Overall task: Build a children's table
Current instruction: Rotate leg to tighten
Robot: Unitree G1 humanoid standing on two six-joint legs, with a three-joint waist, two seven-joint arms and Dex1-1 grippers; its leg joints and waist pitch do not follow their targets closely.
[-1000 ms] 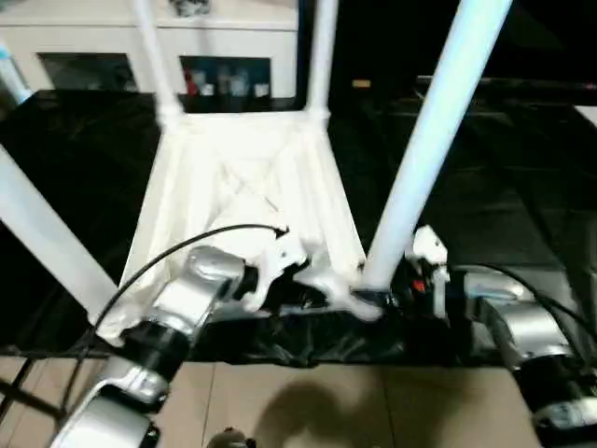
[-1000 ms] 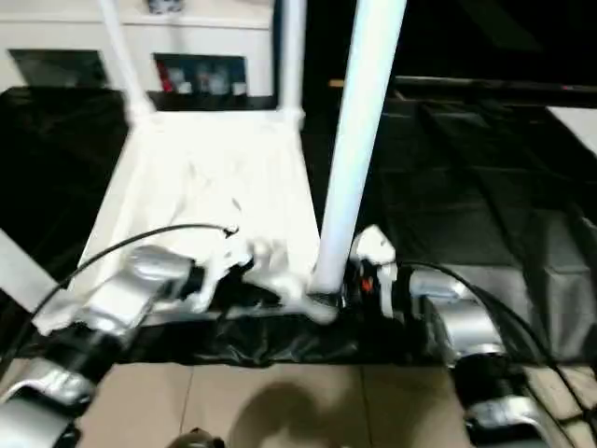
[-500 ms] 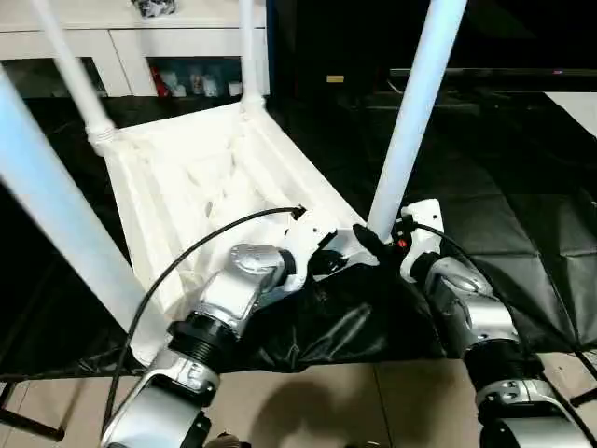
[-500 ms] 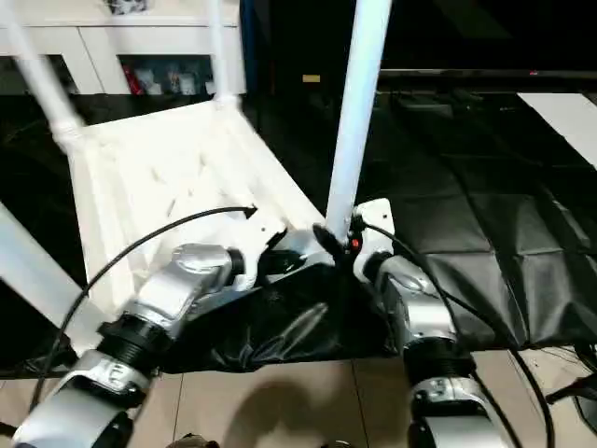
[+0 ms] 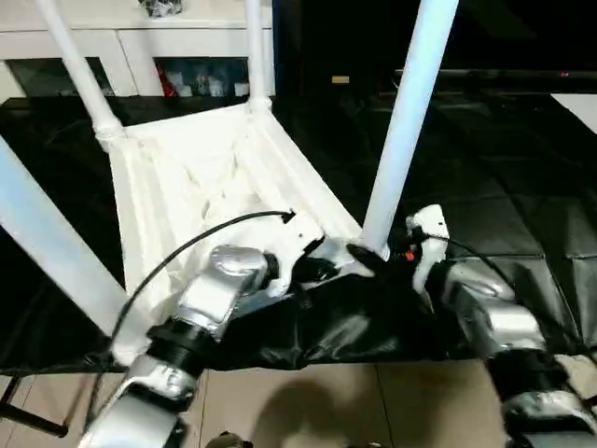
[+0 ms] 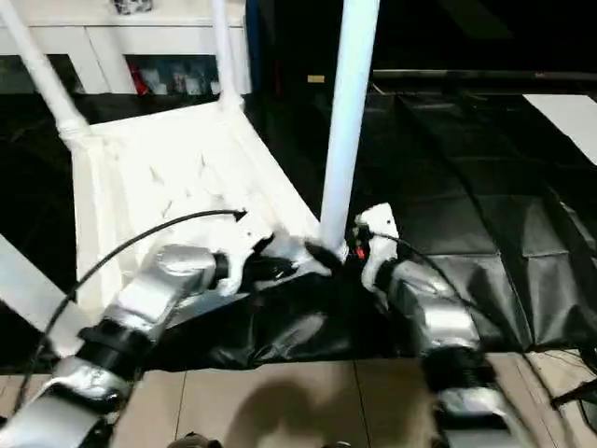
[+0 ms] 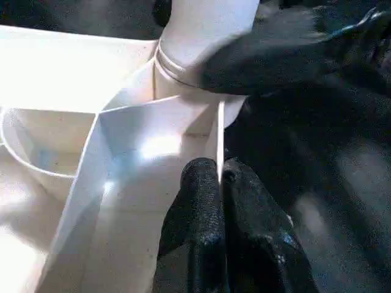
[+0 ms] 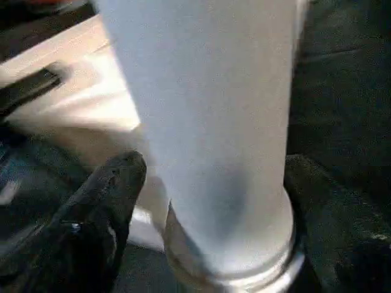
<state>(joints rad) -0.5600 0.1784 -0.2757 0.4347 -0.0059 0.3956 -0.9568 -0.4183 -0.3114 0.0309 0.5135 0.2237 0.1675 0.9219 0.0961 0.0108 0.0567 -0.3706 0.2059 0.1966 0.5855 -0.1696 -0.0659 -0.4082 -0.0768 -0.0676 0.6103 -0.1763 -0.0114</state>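
Left wrist view shows my left gripper [image 7: 219,183] pinched tight on the thin rim [image 7: 218,137] of the table top [image 5: 201,177], right by the corner where the nearest leg [image 5: 401,131] stands. The table is upside down on the black cloth [image 5: 485,187], with its legs sticking up. Two far legs [image 5: 79,70] rise well beyond my hands, and another near leg [image 5: 47,243] stands off to the outer side of my left arm. My right gripper [image 8: 208,201] sits at the foot of the nearest leg, with one black finger [image 8: 104,201] on one side and the other finger on the far side. A second ago those fingers were closer in on the leg. Now they have spread wider, and I can see a little gap beside the leg, so I think the right hand is letting go. I cannot tell for sure if a finger is touching it at all. The leg stays up in its corner socket [image 7: 183,67] by itself, straight and not leaning. To me that means this leg is pushed in but not done yet. All four legs look to be in place, so the table seems nearly built. Next I would close the right hand on the leg again, to keep turning it in.
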